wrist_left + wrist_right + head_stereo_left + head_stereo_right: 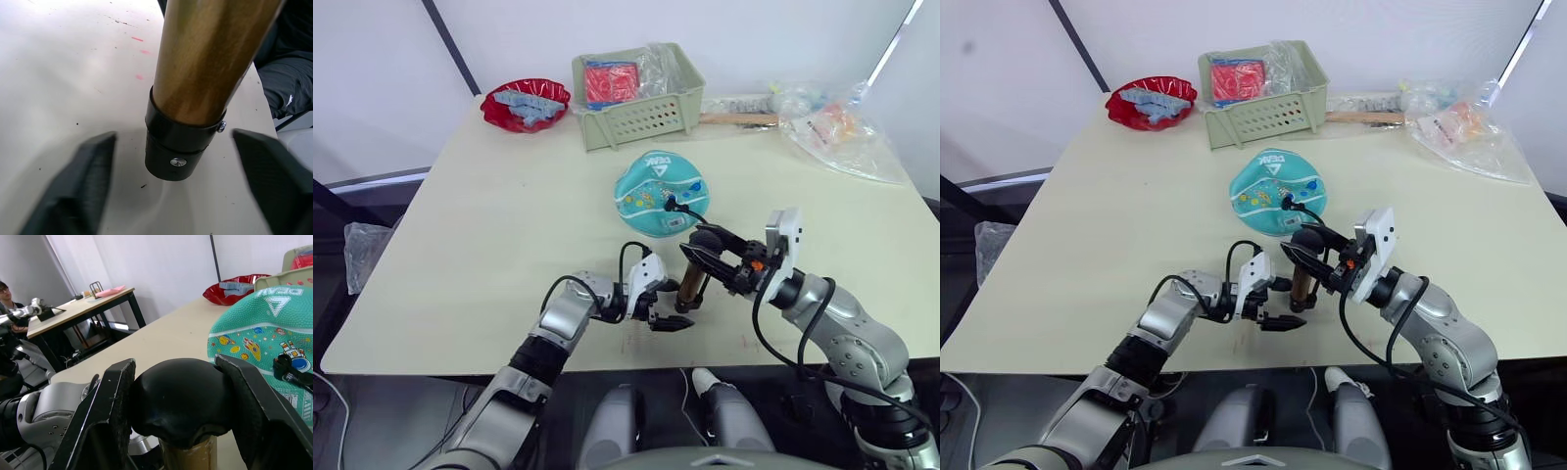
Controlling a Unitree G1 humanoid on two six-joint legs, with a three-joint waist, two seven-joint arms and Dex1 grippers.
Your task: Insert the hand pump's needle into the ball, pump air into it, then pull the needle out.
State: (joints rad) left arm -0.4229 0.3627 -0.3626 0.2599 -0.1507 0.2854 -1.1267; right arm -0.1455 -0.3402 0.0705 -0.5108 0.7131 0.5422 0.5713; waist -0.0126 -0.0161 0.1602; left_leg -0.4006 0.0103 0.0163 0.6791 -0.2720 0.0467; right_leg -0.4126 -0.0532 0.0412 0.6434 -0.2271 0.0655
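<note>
The hand pump (689, 284) stands upright near the table's front edge, its gold barrel (205, 63) resting on a black end cap. My left gripper (668, 311) is open, one finger (73, 186) on each side of that cap without touching it. My right gripper (707, 251) is shut on the pump's black handle (176, 399) at the top. Just behind lies the teal ball (656, 193), looking soft and flattened. The thin black hose (693, 217) runs from the pump to the needle's black fitting (282, 367), which sits on the ball's near side; the pin itself is hidden.
At the back of the table stand a green basket (651, 122) holding a red packet, a red bowl (499, 106) with blue pieces, and clear plastic bags (842, 132) at the right. A wooden stick (739, 118) lies to the right of the basket. Another table (73, 308) and a person stand beyond.
</note>
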